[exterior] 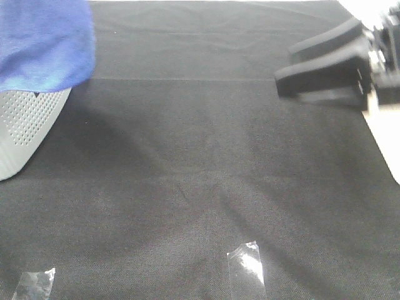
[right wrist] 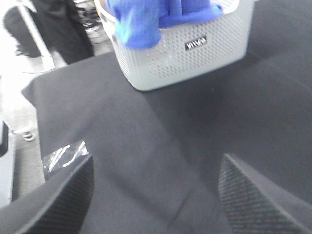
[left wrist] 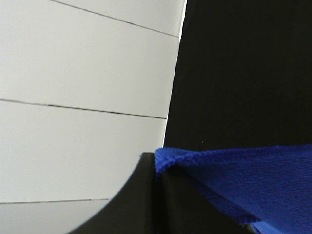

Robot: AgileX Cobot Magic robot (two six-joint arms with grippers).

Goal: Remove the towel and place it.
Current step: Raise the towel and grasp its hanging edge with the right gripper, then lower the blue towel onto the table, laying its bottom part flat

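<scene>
The bright blue towel (exterior: 44, 44) hangs at the far left, held up by my left gripper in front of a white perforated basket (exterior: 25, 125). In the left wrist view my left gripper (left wrist: 155, 158) is shut on a hemmed edge of the towel (left wrist: 243, 185), which spreads away from the dark fingers. The left gripper itself does not show in the high view. My right gripper (exterior: 286, 65) hovers open at the far right, well apart from the towel. Its wrist view shows both fingers (right wrist: 63, 195) spread over bare black cloth, facing the basket (right wrist: 195, 58) with the towel (right wrist: 139, 22) hanging at its rim.
A black cloth (exterior: 206, 162) covers the table. Two strips of clear tape (exterior: 247, 269) (exterior: 34, 284) lie near the front edge. The table's right edge (exterior: 384, 144) runs just below the right arm. Dark legs and a stand (right wrist: 53, 29) show beyond the table's corner.
</scene>
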